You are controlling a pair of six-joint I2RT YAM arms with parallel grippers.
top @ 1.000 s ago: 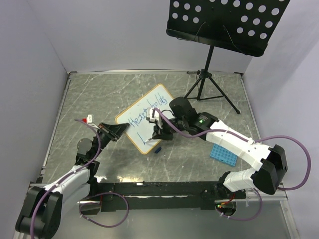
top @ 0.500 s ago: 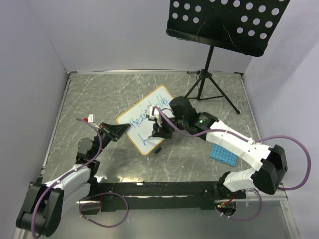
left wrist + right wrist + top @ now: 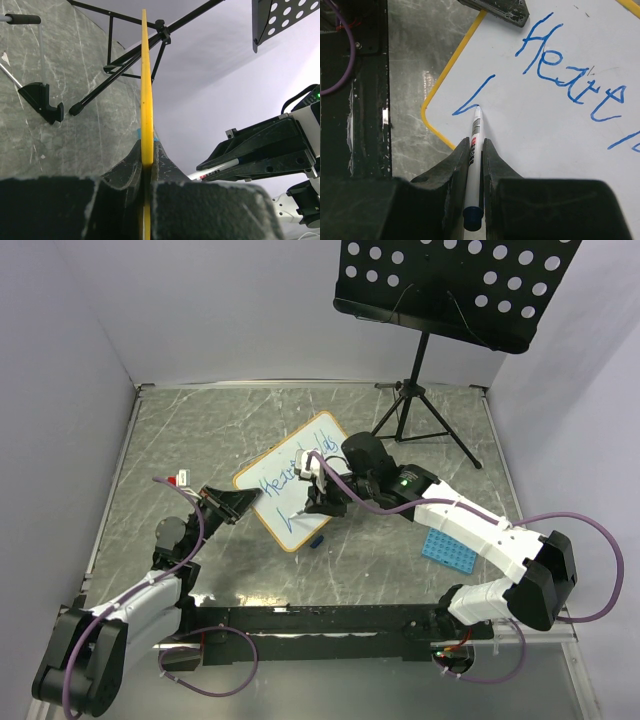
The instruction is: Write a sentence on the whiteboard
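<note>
The whiteboard (image 3: 278,508), white with a yellow-orange frame, is held slanted above the table. My left gripper (image 3: 243,503) is shut on its left edge, which the left wrist view shows end-on as a yellow strip (image 3: 144,90) between the jaws of that gripper (image 3: 145,152). My right gripper (image 3: 476,142) is shut on a white marker (image 3: 475,134) whose tip touches the board (image 3: 555,135). The sentence (image 3: 570,67) in blue reads "Heart" plus more on the upper line. A short angled stroke (image 3: 470,97) starts the lower line at the marker tip. From above, the right gripper (image 3: 310,506) hovers over the board's lower part.
A black perforated music stand (image 3: 450,285) rises on its tripod (image 3: 420,420) behind the board. A blue grid tray (image 3: 447,547) lies by the right arm. A small blue cap (image 3: 317,539) rests just off the board's near corner. A red-and-white object (image 3: 180,479) sits left.
My right gripper has shifted slightly with the marker near the start of the lower line. The left gripper keeps its hold on the board's edge.
</note>
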